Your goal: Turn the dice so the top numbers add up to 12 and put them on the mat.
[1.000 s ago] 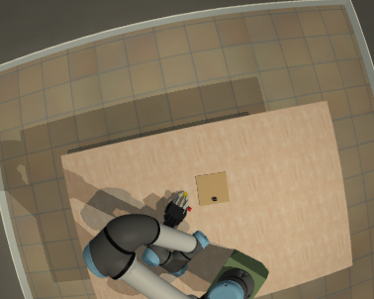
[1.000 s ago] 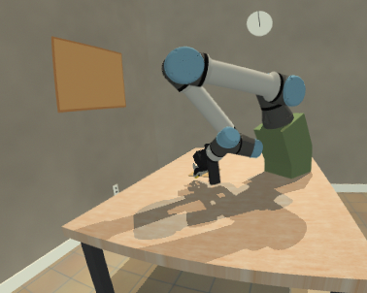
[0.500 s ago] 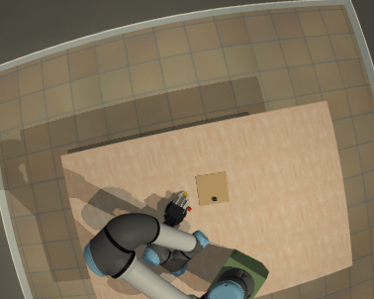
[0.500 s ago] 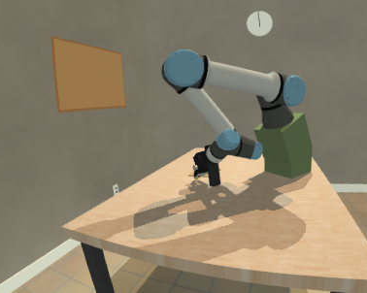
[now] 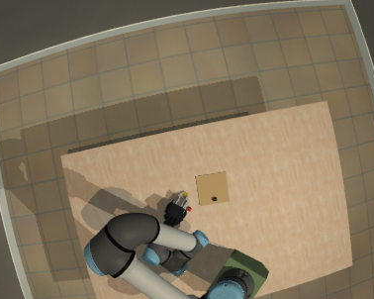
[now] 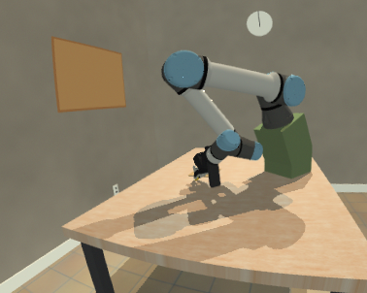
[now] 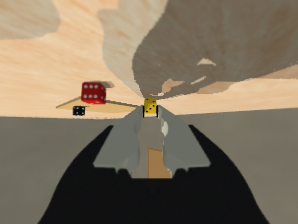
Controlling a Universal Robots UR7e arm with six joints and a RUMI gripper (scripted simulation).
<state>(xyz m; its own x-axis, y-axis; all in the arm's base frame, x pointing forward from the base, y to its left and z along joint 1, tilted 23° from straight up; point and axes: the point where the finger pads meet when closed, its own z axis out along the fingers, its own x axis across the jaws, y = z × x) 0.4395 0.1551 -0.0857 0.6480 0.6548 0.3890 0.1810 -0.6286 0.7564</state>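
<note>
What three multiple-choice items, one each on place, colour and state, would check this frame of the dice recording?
1. Where is the black die?
A. On the mat, near one edge
B. On the bare table, far from the mat
C. Between the tool's fingers

2. What colour is the die off the mat, just beside the tool?
A. Green
B. Red
C. White

3. What is the state of the tool?
A. Wide open over the mat
B. Shut on nothing
C. Shut on the yellow die

Answers:
1. A, since the top view shows the black die inside the mat's outline.
2. B, since the red die lies on the table between tool and mat.
3. C, since the wrist view shows the yellow die pinched at the fingertips.
</note>
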